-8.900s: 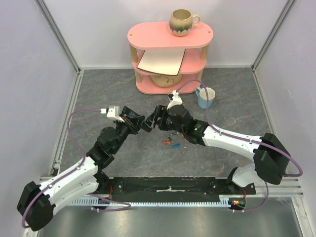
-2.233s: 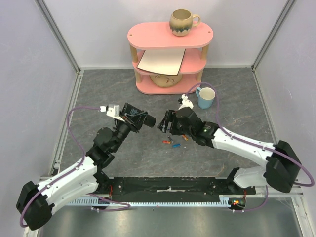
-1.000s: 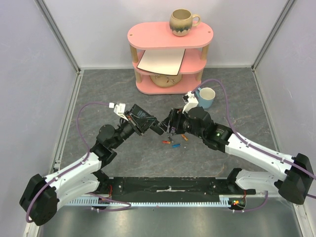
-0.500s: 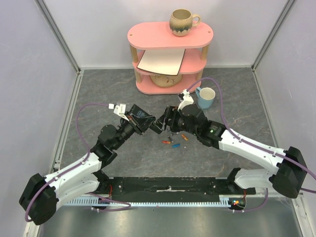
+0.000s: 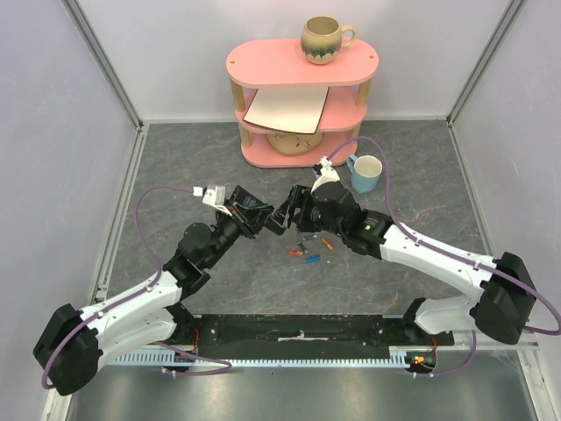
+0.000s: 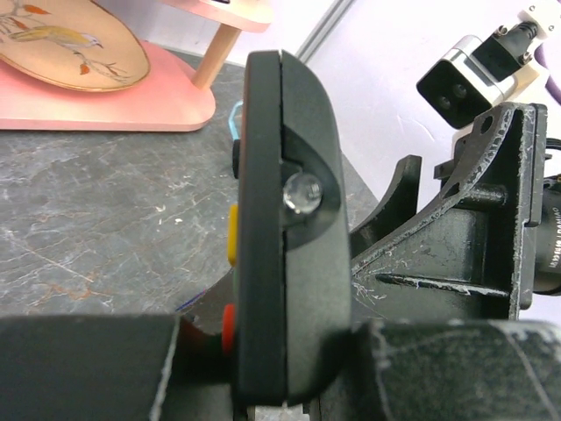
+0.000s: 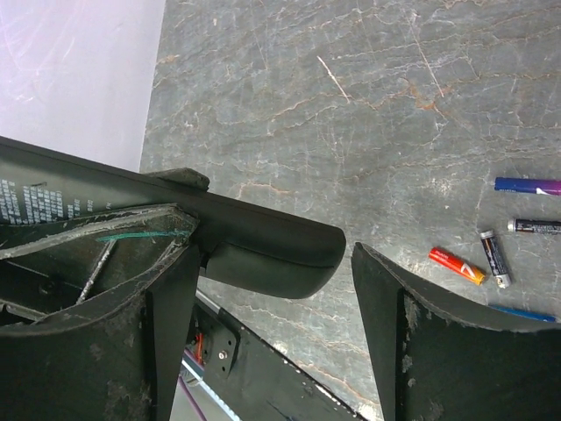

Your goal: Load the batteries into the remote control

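My left gripper (image 5: 256,217) is shut on the black remote control (image 5: 273,219) and holds it above the table. In the left wrist view the remote (image 6: 282,228) stands edge-on between my jaws (image 6: 282,373), with yellow and red buttons on its left face. My right gripper (image 5: 292,210) is open, and its jaws straddle the remote's free end (image 7: 263,250) with a gap on the right side (image 7: 273,254). Several batteries (image 5: 307,249) lie loose on the table below. A red-orange one (image 7: 456,266), a dark one (image 7: 494,258) and a purplish-blue one (image 7: 528,185) show in the right wrist view.
A pink shelf unit (image 5: 351,66) stands at the back with a brown mug (image 5: 324,39) on top, a white board and a painted plate (image 6: 66,48) inside. A light blue mug (image 5: 366,173) stands on the table behind my right arm. Walls close both sides.
My right gripper has moved slightly right and stays open around the remote's free end. The left gripper keeps holding the remote and has shifted slightly.
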Robot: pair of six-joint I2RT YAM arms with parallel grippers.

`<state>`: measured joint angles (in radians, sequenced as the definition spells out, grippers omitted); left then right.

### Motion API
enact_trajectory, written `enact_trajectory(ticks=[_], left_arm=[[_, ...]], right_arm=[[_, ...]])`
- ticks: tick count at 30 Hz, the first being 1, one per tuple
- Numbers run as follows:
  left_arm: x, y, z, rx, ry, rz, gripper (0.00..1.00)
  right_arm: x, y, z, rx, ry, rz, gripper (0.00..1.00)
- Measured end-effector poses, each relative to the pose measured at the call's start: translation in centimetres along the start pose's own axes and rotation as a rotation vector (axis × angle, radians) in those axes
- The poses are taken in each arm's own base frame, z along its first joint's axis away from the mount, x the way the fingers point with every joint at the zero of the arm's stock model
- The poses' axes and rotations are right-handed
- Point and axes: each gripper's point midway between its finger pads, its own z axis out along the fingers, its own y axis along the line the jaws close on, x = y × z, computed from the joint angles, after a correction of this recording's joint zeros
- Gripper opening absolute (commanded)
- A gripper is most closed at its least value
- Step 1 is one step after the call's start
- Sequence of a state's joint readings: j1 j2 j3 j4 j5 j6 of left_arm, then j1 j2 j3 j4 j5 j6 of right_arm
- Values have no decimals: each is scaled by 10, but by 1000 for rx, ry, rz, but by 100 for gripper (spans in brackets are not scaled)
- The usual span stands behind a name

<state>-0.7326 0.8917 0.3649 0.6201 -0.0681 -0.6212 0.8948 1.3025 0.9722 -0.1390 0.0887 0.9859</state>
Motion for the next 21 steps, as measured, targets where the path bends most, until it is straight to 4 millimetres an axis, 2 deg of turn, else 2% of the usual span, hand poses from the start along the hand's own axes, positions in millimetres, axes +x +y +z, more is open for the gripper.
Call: enact_trajectory(ticks=[13,21], left_arm=[[19,21,2,-119,29,99,2],[20,32,1,-172,25,142,2]], right_arm=[[13,-17,17,120,64,4,77],[16,-20,27,156,80,3,75]])
